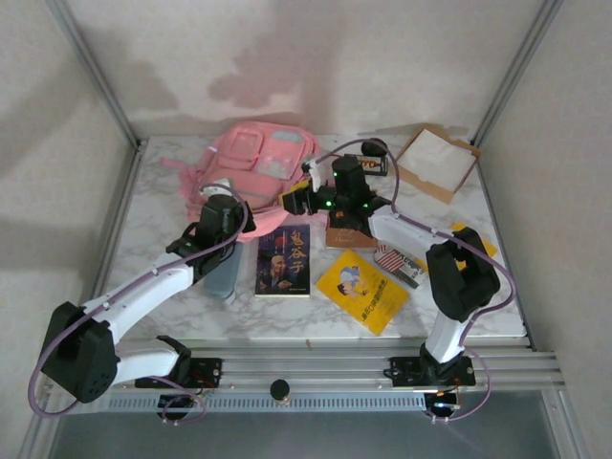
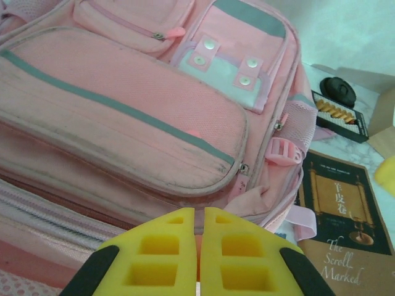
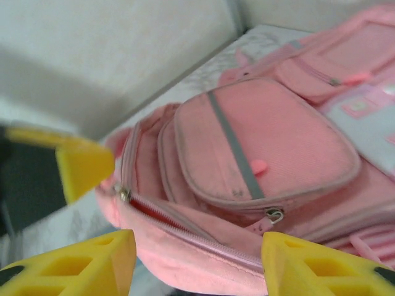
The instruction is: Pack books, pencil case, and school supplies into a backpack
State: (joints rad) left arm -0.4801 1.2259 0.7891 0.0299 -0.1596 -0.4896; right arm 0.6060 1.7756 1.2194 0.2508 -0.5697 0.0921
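The pink backpack (image 1: 258,158) lies flat at the back of the table. My left gripper (image 1: 229,218) is shut, its tips (image 2: 199,213) against the backpack's (image 2: 123,123) near edge; whether fabric is pinched I cannot tell. My right gripper (image 1: 304,198) stands open (image 3: 194,259) over the backpack's (image 3: 265,142) main zip (image 3: 185,225), which gapes a little and shows red lining. A dark blue book (image 1: 284,260), a yellow book (image 1: 361,290) and the flag-striped school supplies (image 1: 392,260) lie in front. The brown book (image 2: 345,216) lies beside the backpack. The grey-blue pencil case (image 1: 222,275) lies partly under my left arm.
A cardboard tray (image 1: 435,158) stands at the back right. A black round object (image 2: 338,91) and a black item with orange marks (image 2: 339,114) lie beside the backpack. Another yellow book (image 1: 475,241) peeks from behind my right arm.
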